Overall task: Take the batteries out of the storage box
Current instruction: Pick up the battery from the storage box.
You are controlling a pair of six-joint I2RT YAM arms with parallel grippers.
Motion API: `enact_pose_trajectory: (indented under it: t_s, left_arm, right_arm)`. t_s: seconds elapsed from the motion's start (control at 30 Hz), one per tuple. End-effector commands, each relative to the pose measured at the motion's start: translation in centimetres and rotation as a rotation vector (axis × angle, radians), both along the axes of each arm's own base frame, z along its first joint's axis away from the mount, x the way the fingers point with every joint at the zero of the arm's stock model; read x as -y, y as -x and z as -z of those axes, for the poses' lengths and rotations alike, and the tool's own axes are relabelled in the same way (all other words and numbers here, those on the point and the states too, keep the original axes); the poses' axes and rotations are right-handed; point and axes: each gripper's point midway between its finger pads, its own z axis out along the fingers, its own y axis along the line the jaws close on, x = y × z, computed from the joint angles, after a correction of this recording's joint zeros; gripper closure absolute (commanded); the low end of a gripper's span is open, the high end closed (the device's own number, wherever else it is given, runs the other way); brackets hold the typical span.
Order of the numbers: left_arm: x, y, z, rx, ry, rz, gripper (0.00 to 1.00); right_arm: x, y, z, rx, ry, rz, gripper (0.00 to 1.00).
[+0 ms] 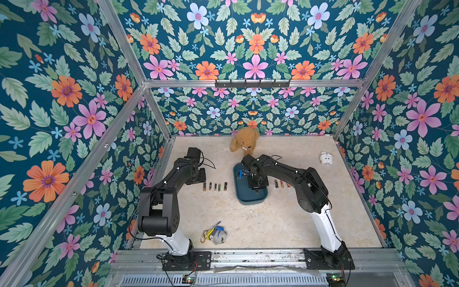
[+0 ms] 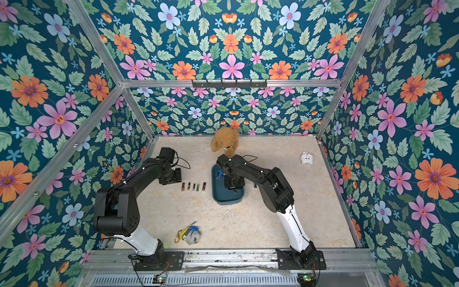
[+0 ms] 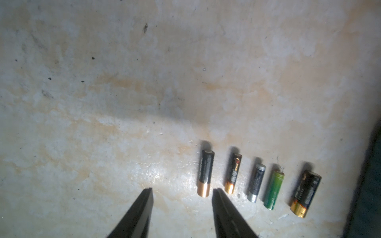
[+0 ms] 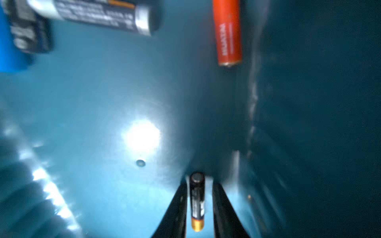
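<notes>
Five batteries (image 1: 215, 186) are lying in a tidy row on the surface (image 1: 248, 223), outside the storage box (image 1: 248, 198) on its left-arm side. Three more batteries (image 1: 282, 184) are lying just outside the box on its right-arm side.

Contents remaining in the box, as the right wrist view is showing them:
- A red battery (image 4: 227, 35) is lying along a side wall.
- A black-and-silver battery (image 4: 103, 14) and a blue battery (image 4: 10, 51) are lying together, well apart from the pincer.
- A black copper-ended battery (image 4: 197, 202) is lying flat on the box floor near the same side wall.

Right pincer (image 4: 199, 184): it is reaching down into the box and straddling the black copper-ended battery. Its fingers are standing narrowly apart on either side. The blur is hiding whether they are pressing yet.

Left pincer (image 3: 183, 189): it is hovering outside the box beside the far end of the row, fingers apart and empty.

Step in hand, judged: gripping this cell, with roughly two thirds of the visible batteries out.

Handling notes:
- The fingers should be closing squarely across the round body near its middle, since an off-centre pinch is likely to send the cell rolling or squirting away.
- The wall-side finger is needing clearance from the box wall.
- The lift should be going straight up over the low rim before travelling outward, without brushing the red battery.
</notes>
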Motion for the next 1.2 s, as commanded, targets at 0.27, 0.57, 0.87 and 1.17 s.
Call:
enact_pose_trajectory:
  t_s: [0.27, 0.57, 0.87, 1.17]
  left_arm:
    - [-0.3, 0.8, -0.4, -0.008, -0.004, -0.017, 0.47]
    - [-0.2, 0.9, -0.4, -0.006, 0.0, -0.016, 0.47]
    - [0.1, 0.6, -0.6, -0.001, 0.015, -0.013, 0.47]
    - [0.3, 0.3, -0.7, 0.003, 0.03, -0.01, 0.47]
  right_arm:
    - [0.4, 0.2, 0.5, -0.001, 0.009, -0.021, 0.78]
    - [0.1, -0.5, -0.7, 0.028, 0.004, -0.027, 0.88]
    - [-0.9, -1.7, -3.7, 0.069, -0.035, -0.021, 0.89]
    - [-0.1, -3.7, -7.9, 0.13, -0.076, 0.008, 0.89]
